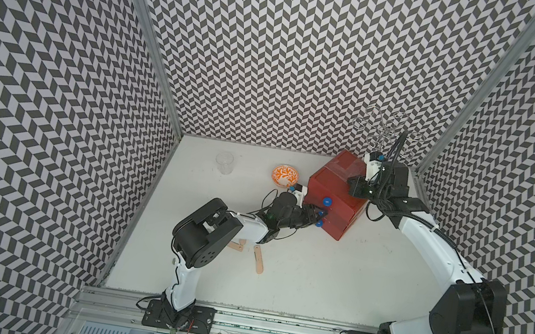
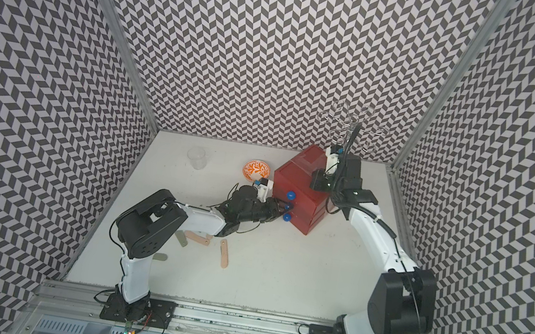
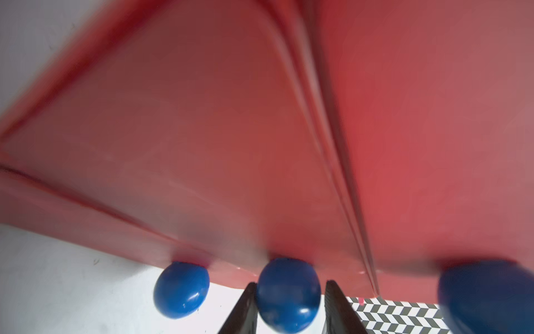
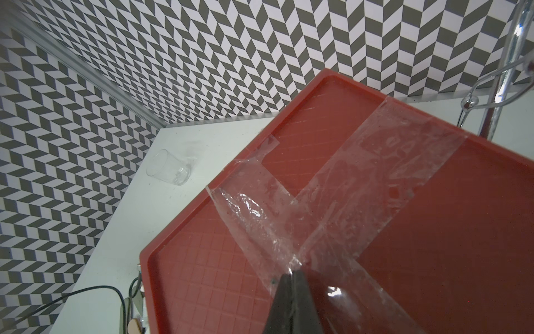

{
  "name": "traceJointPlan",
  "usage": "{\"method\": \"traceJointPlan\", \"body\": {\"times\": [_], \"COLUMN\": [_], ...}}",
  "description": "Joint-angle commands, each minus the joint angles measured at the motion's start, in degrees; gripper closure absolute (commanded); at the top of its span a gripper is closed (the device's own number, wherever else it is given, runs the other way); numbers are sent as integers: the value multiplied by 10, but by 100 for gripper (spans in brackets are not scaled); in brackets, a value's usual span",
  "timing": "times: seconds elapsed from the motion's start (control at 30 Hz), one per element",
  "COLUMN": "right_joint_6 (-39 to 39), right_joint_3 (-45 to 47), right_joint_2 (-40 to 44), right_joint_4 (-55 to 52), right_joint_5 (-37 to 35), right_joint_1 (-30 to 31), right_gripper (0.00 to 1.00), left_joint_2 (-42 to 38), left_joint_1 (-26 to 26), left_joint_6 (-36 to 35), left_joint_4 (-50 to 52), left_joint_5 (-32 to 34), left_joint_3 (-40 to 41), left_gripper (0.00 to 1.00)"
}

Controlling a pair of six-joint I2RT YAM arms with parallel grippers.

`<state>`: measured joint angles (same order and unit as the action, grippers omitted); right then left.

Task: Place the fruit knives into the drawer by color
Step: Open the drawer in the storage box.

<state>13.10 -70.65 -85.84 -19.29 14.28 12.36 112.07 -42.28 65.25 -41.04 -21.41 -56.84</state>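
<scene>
My left claw [image 3: 290, 283] straddles the middle blue ball knob [image 3: 289, 297] of the red drawer chest [image 1: 332, 185], jaws apart. My right claw [image 4: 294, 273], pinched together, rests on its top. That round knob may squirt out if I pull! The flat peach fruit knives [image 2: 224, 254] lie toward the table's left edge.

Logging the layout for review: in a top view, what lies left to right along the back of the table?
The clear glass → orange-patterned bowl → red drawer chest → wire rack.

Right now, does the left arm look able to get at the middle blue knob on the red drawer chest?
Probably yes: the left gripper sits at the drawer chest with a finger on each side of the middle knob, nothing between.
</scene>
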Motion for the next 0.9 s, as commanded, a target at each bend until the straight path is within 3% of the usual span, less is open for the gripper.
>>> {"method": "traceJointPlan", "body": {"times": [0.0, 0.1, 0.47, 0.87], "right_joint_6": [-1, -2, 0, 3], "right_joint_3": [38, 38, 39, 33], "right_joint_2": [-41, -41, -43, -52], "right_joint_4": [-129, -129, -127, -122], "right_joint_5": [-17, -18, -19, -22], "right_joint_1": [-1, -1, -1, -1], "right_gripper": [99, 99, 99, 99], "left_joint_2": [10, 13, 19, -48], "left_joint_1": [5, 6, 6, 4], "left_joint_6": [-5, -7, 0, 6], "left_joint_4": [-16, -11, -13, -7], "left_joint_5": [-8, -8, -16, -8], "left_joint_3": [-20, -26, -24, 55], "left_gripper": [60, 61, 78, 79]}}
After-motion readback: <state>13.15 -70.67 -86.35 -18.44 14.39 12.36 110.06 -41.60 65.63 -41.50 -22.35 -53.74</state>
